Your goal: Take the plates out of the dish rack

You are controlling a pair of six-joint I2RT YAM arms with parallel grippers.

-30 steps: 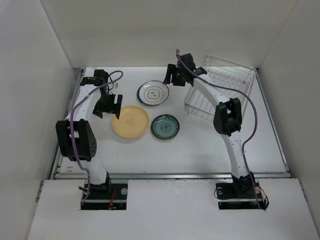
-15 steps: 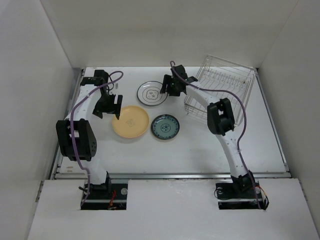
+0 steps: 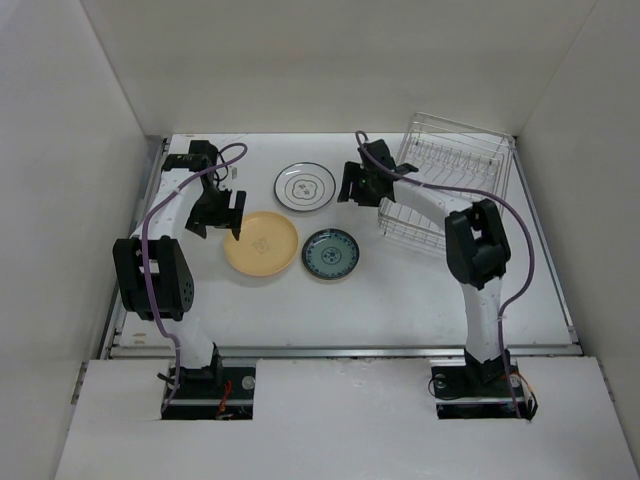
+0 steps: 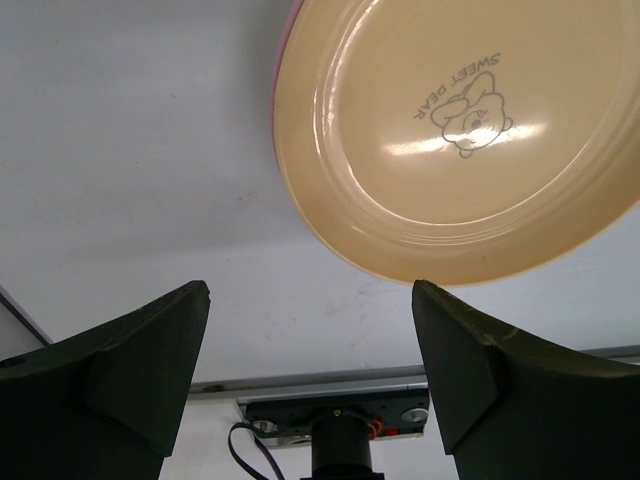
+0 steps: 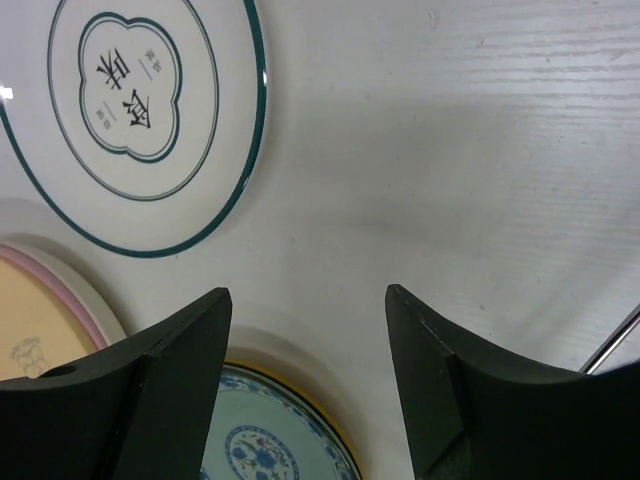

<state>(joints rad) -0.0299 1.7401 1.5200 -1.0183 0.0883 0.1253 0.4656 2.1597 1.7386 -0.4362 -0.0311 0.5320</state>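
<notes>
Three plates (image 3: pixel 261 244) flat on surface (image 3: pixel 400 290), 9 o'clock of dish rack (image 3: pixel 450 170); no plate visible in rack. Left pincer (image 3: pixel 222 212), right pincer (image 3: pixel 357 185) released, empty. Unloading likely finished; next, reach right arm over dish rack.

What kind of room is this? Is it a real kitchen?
Probably not a kitchen, more like a robot test booth. Plain white walls box in a white table, a left arm and a right arm are bolted at its near edge, and a dish rack and three plates are laid out.
</notes>
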